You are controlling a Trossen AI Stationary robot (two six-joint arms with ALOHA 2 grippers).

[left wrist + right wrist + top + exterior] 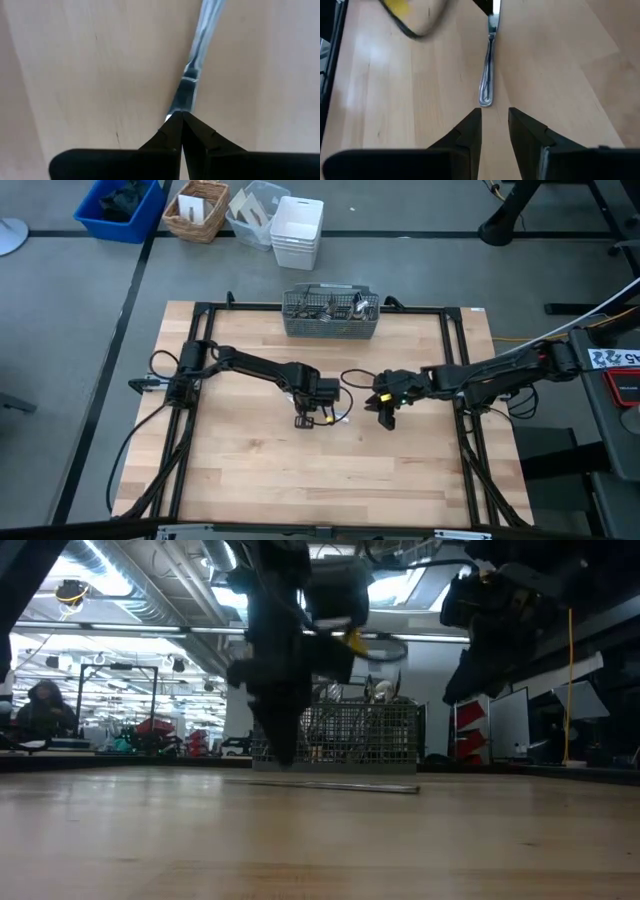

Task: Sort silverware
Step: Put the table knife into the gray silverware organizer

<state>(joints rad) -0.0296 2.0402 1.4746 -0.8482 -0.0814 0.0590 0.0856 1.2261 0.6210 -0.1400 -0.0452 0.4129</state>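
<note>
Piece in play: one slim shiny silver-metal utensil (489,75) lies flat on the pale wooden worktop (250,470), mid-table, between the two arms; it is a table knife.
Left pincer (181,120): fingers together, empty, just above that utensil.
Right pincer (494,122): fingers apart, empty, hovering just short of the utensil's rounded handle end.
Other silverware: more pieces stand in the grey wire-mesh rectangular caddy (331,315) at the worktop's far edge.
Step in hand: seemingly a lift or hand-over of the flat piece.
Doing it well: the left pincer must open before it can grip, then a slow, level raise would suit; the right pincer should straddle the handle squarely before closing.
Risk: the smooth metal may pivot or slip.
Writing: none legible on utensil, caddy or arms.
</note>
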